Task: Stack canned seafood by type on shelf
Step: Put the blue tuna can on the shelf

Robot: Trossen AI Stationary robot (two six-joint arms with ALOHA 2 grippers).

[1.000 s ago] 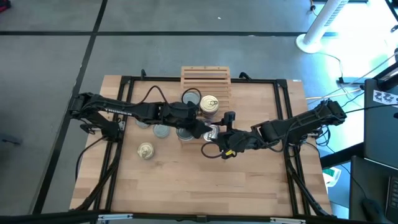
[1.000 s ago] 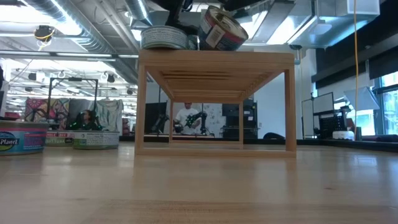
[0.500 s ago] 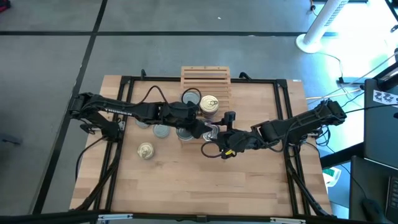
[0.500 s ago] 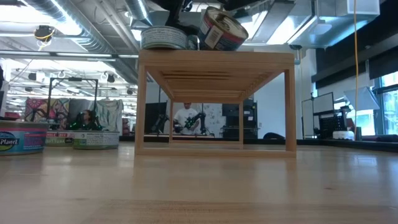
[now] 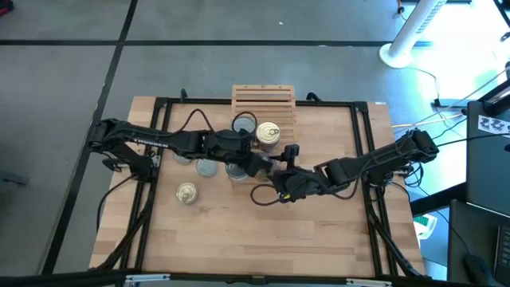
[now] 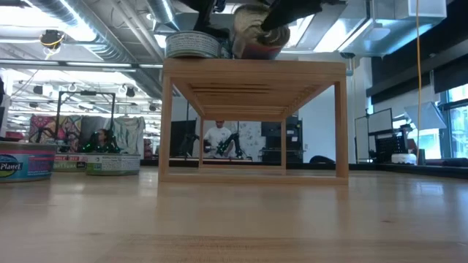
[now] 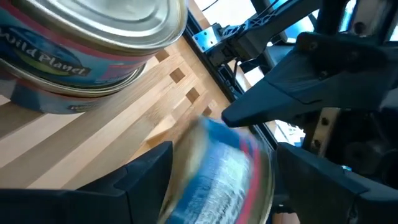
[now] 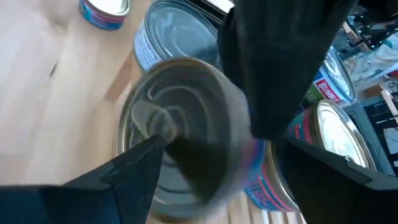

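A slatted wooden shelf (image 5: pixel 264 97) stands at the table's far middle. On it rest a grey-topped tin (image 5: pixel 245 125) and a golden-topped stack (image 5: pixel 268 133), each on its flat base. My left gripper (image 7: pixel 239 186) is shut on a blue-labelled tin of canned seafood (image 7: pixel 224 165) with a ring-pull top (image 8: pixel 177 134). That tin hangs tilted just above the shelf top (image 6: pixel 257 33). My right gripper (image 8: pixel 227 180) is open, with a finger on either side of the same tin. Whether it touches the tin I cannot tell. My left gripper pinches the tin's flat top and bottom between its two fingers. The fingers come slanting down from the table's left. The tin is lifted and tilted, blurred, close above the shelf slats.
On the table left of the shelf lie grey-topped tins (image 5: pixel 207 167) (image 5: pixel 237 171) and a golden-topped one (image 5: pixel 186 192). The two arms cross close together at the table's middle. The near half of the tabletop (image 5: pixel 263 239) has free room.
My right gripper has gone toward the table's left and a little down, up to the tin that my left gripper holds, so that its fingers now stand round it. In the low view a dark finger now crosses the tin, which has tipped slightly.
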